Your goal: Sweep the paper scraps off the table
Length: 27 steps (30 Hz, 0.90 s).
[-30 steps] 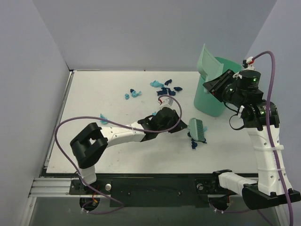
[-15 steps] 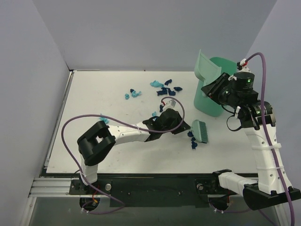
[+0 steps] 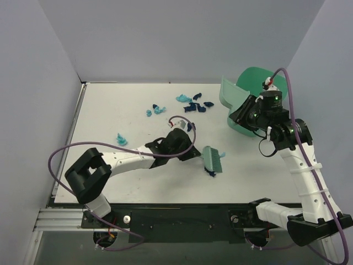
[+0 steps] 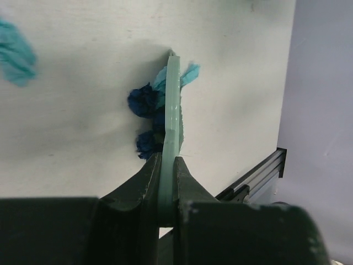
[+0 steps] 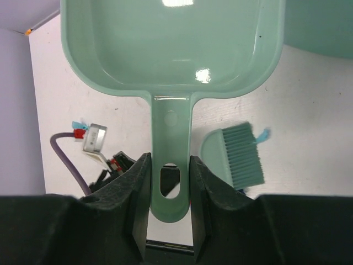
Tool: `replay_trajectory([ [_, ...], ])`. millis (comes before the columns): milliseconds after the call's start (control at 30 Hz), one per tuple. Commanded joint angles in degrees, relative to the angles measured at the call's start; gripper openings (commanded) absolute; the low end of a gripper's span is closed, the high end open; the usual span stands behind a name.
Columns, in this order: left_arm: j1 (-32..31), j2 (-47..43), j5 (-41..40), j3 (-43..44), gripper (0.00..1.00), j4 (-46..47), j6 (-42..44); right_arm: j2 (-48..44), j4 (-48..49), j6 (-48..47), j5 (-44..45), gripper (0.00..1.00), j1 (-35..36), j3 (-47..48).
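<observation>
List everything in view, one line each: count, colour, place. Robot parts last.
paper scraps: many, light teal and dark navy, main cluster at far centre of the table, a few to its left, some against the hand brush
table: one, white, under everything
hand brush: one, green, near the table's centre, held by the left gripper
dustpan: one, green, at the right, handle in the right gripper
bin: one, green, far right, behind the dustpan
walls: three, grey, left, back and right
left gripper: one, black, shut on the hand brush
right gripper: one, black, shut on the dustpan's handle
</observation>
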Motion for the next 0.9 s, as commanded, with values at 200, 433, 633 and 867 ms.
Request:
replay_trajectory([
  [200, 12.43, -11.14, 7.6, -9.21, 0.0, -14.35, 13.7, 1.71, -1.24, -2.93, 8.23, 0.0, 9.16, -4.32],
  [433, 22.37, -19.39, 10.32, -13.43, 0.0, -22.35, 19.76, 3.21, -2.92, -3.55, 11.93, 0.0, 15.76, -9.06],
  [633, 27.2, -24.06, 12.35, -13.35, 0.0, -27.37, 24.08, 4.52, -2.83, -3.81, 13.34, 0.0, 21.55, -14.69],
  [867, 27.56, -28.28, 14.19, -6.94, 0.0, -33.26, 27.07, 6.11, -2.65, -3.81, 15.1, 0.0, 27.36, -20.32],
])
